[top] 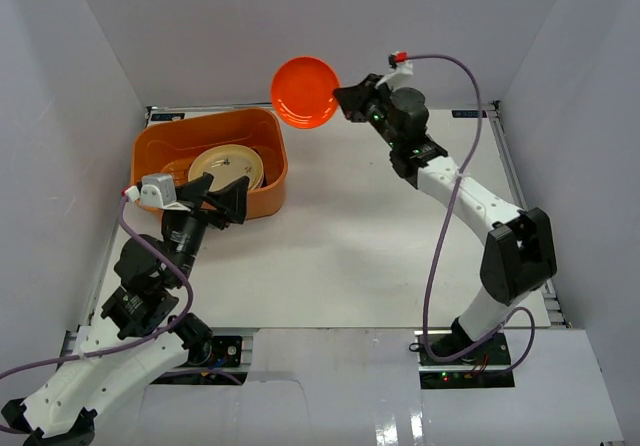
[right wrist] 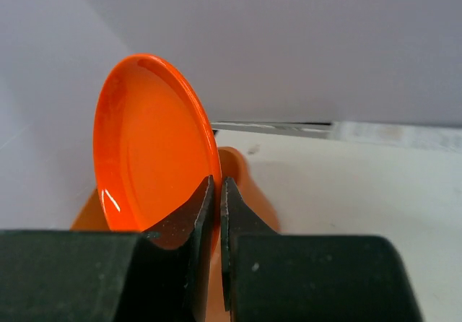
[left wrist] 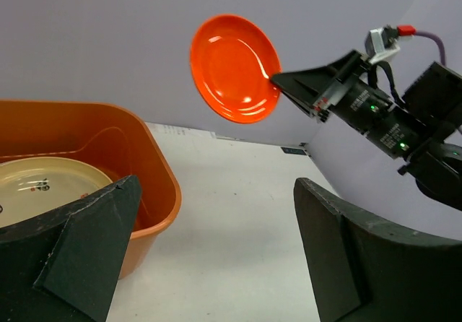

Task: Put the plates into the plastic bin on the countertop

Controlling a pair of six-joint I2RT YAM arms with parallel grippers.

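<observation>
My right gripper (top: 340, 100) is shut on the rim of the orange-red plate (top: 305, 92) and holds it on edge in the air, right of the orange bin (top: 168, 142). The plate also shows in the right wrist view (right wrist: 151, 149), pinched between the fingers, and in the left wrist view (left wrist: 234, 68). The bin holds a round cream plate (top: 228, 169), which also shows in the left wrist view (left wrist: 43, 188). My left gripper (top: 222, 202) is open and empty by the bin's near right corner.
The white countertop (top: 360, 236) is bare in front of and right of the bin. White walls enclose it on three sides. A purple cable (top: 440, 256) hangs along the right arm.
</observation>
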